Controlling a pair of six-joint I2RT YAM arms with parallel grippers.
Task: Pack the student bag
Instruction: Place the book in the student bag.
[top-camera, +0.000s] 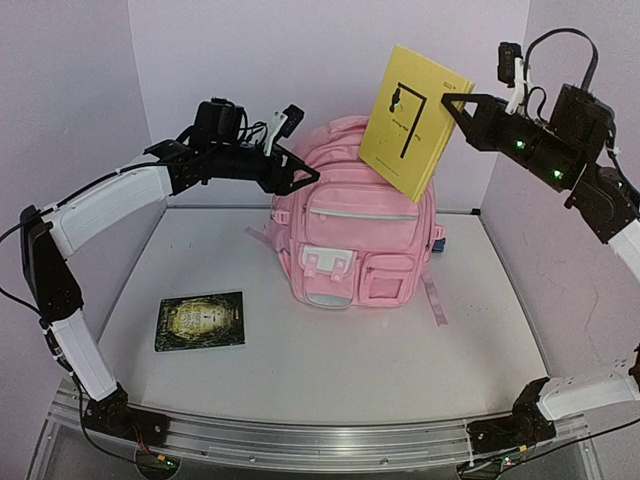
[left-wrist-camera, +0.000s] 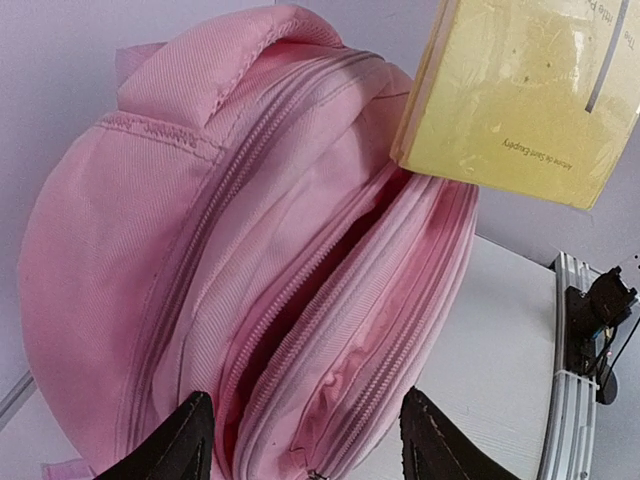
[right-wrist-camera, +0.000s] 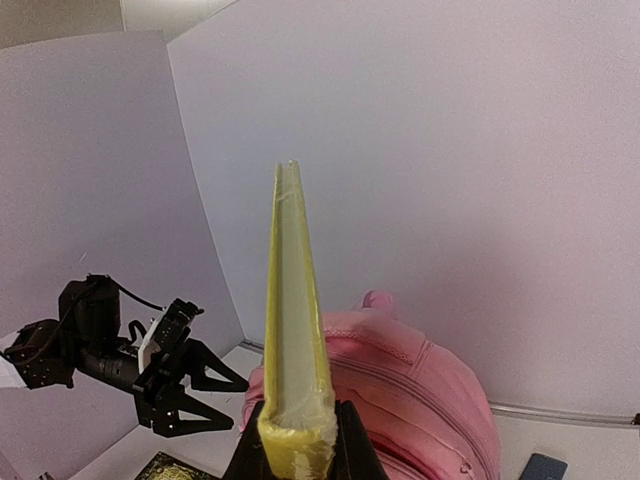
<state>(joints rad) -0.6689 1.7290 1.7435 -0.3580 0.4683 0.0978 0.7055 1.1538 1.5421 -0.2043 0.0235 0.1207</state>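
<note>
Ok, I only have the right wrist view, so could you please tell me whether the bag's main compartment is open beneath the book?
Observer: Yes. The left wrist view shows the student bag with its main zip gaping open, and the yellow book has its lower corner poised at one end of that gap.
Operator: Thank you. What is the dark thing at my bottom edge?
Observer: A dark book lying flat on the table, left of the bag and in front of it.
</note>
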